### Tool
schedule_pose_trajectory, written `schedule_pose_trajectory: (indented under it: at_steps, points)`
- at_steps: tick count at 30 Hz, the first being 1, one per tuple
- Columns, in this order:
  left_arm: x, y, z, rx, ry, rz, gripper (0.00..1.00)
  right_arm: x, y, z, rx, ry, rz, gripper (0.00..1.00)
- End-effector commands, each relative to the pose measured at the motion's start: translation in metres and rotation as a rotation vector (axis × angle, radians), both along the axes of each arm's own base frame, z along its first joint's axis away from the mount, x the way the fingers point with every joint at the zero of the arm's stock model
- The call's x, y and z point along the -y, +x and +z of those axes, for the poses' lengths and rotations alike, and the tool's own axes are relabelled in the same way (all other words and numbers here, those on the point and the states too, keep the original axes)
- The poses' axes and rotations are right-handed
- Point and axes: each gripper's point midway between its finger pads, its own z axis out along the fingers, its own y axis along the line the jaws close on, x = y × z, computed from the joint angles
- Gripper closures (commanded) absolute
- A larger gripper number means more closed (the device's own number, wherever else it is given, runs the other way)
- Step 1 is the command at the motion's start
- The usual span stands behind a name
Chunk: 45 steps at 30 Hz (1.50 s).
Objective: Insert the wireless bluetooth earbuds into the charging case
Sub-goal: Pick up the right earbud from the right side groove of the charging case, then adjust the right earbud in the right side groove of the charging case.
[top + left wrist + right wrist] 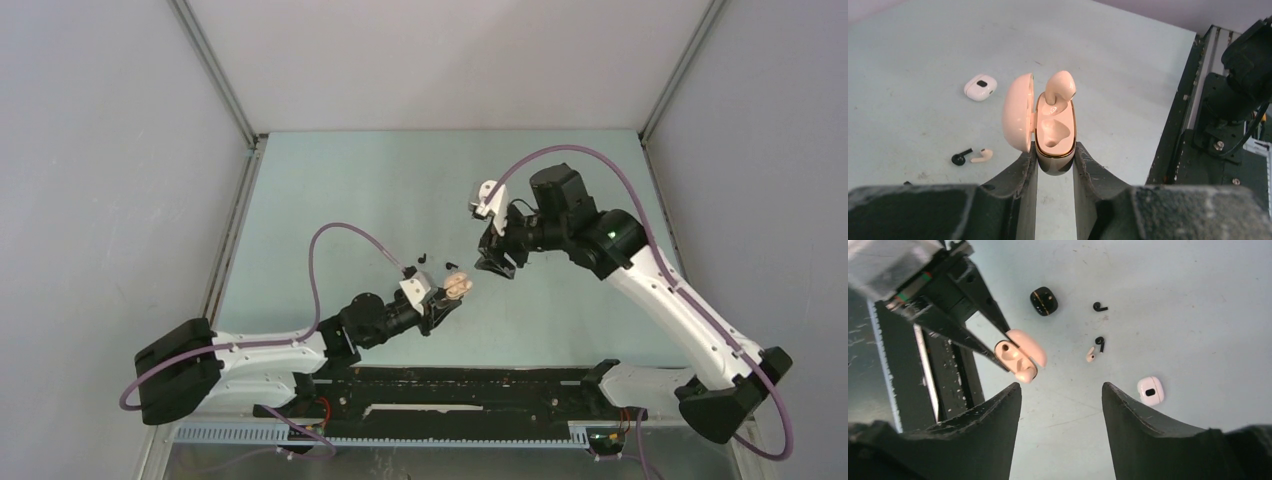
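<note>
Earbuds looked light and slippery to me, best pinched by the stem; one stood in the case clamped by my left gripper, while my right gripper hung apart, empty.

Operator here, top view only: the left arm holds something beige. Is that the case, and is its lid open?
Observer: Yes, it is the beige charging case, lid open, clamped in the left jaws.
Operator: Anything in it?
Observer: One beige earbud stands in the slot farther from the jaws; the nearer slot is empty.
Operator: And the other beige one?
Observer: The second beige earbud lies on the table, right beside a black earbud.
</note>
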Motion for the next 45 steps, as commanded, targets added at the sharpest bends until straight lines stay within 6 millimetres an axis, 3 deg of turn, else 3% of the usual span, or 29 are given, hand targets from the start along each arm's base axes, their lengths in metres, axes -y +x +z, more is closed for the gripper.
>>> schedule_pose_trajectory:
  at_steps: [1,13,36,41,45]
  points:
    - [0.0,-0.005,0.012,0.057,-0.039,-0.026,1.0,0.011,-0.029,0.014,-0.03,0.033,0.089,0.36]
    - [0.008,-0.044,0.01,0.092,-0.049,-0.25,1.0,0.016,-0.051,-0.044,-0.053,-0.067,0.258,0.19]
    - [0.016,-0.059,0.005,0.131,-0.018,-0.339,1.0,-0.007,-0.048,-0.078,-0.153,-0.131,0.278,0.21]
    - [0.016,-0.059,0.003,0.127,-0.012,-0.337,1.0,-0.009,-0.052,-0.079,-0.166,-0.131,0.292,0.19]
    - [0.016,-0.058,-0.001,0.122,-0.004,-0.331,1.0,-0.013,-0.062,-0.066,-0.209,-0.068,0.324,0.16]
